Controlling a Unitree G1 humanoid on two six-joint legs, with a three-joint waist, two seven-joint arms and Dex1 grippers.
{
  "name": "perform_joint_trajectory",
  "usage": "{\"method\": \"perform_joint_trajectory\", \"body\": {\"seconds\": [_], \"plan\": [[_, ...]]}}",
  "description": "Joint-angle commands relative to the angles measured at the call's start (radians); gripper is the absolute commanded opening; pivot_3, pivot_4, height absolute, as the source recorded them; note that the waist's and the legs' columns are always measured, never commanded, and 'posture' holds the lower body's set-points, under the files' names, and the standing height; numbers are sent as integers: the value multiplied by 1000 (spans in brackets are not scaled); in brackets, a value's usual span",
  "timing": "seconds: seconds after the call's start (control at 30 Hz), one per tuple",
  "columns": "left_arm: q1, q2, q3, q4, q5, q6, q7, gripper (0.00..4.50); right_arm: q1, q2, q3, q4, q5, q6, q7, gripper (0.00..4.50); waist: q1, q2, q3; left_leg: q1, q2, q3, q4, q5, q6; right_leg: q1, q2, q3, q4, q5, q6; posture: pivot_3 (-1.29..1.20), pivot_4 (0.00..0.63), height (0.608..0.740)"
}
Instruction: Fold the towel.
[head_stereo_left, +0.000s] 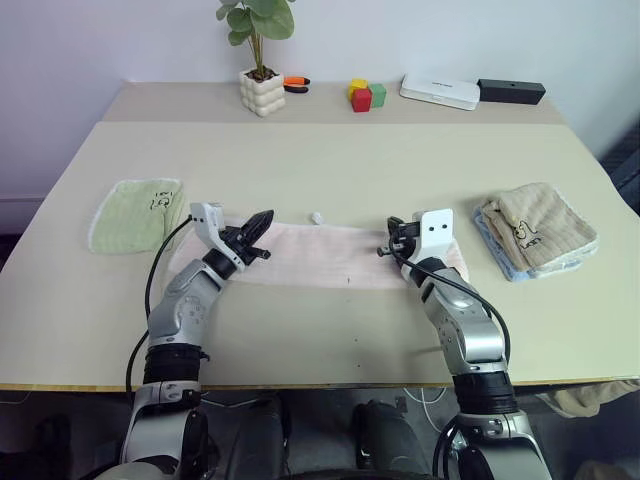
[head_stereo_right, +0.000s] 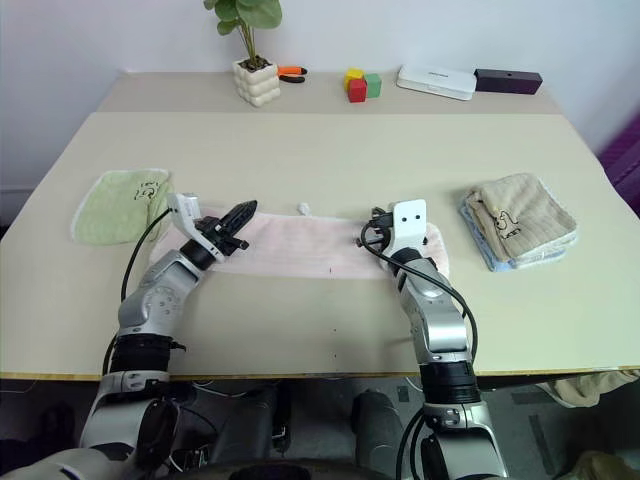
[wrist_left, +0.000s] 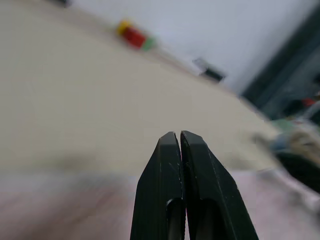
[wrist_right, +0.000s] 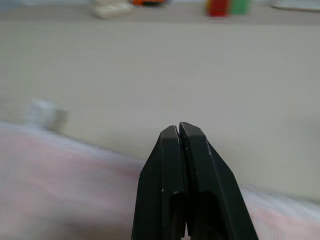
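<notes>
The left tool (head_stereo_left: 262, 222) has its two black fingers pressed together with nothing visibly pinched between them, and it sits over the left end of the towel (head_stereo_left: 325, 252), pointing toward the middle of the frame. The right tool (head_stereo_left: 391, 240) is likewise pressed together and empty as far as the wrist views show, and it sits over the towel's right end.

The pale pink towel lies flat on the worktop (head_stereo_left: 330, 160) as a long strip in the lower middle of the frame, its long axis running left to right between the two tools. Each arm is therefore nearest its own end of the strip. Folding it end to end would probably mean carrying one short end along that axis toward the other.
</notes>
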Motion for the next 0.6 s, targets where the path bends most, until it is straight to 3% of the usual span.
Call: {"method": "perform_joint_trajectory", "body": {"seconds": [0.03,0.33,0.47,0.5,0.6], "plan": [[-30,40,21,47,43,-50,25,81,6,-19,-27,6,-24,-41,-28,0,0,0,0,0,0,0,0,0,0,0,0,0,0,0,0,0,150,735],[-38,141,65,107,64,-91,30,81,4,-132,-47,130,-79,-161,-8,0,-8,0,0,0,0,0,-1,0,0,0,0,0,-1,0,0,0,150,735],[-4,145,62,18,-8,-15,-43,81,-24,-145,-80,123,5,-154,68,0,-9,0,0,1,0,0,-1,0,0,1,0,0,-1,0,0,0,150,735],[7,144,57,-15,-28,-3,-76,17,-31,-141,-95,107,43,-138,93,245,-11,0,0,0,0,0,-1,0,0,1,0,0,-1,0,0,0,150,735],[43,167,-2,-77,14,-46,-156,840,-40,-143,-138,17,143,-55,136,1240,-12,0,0,0,0,0,-1,0,0,1,0,0,-1,0,0,0,150,735]]}}
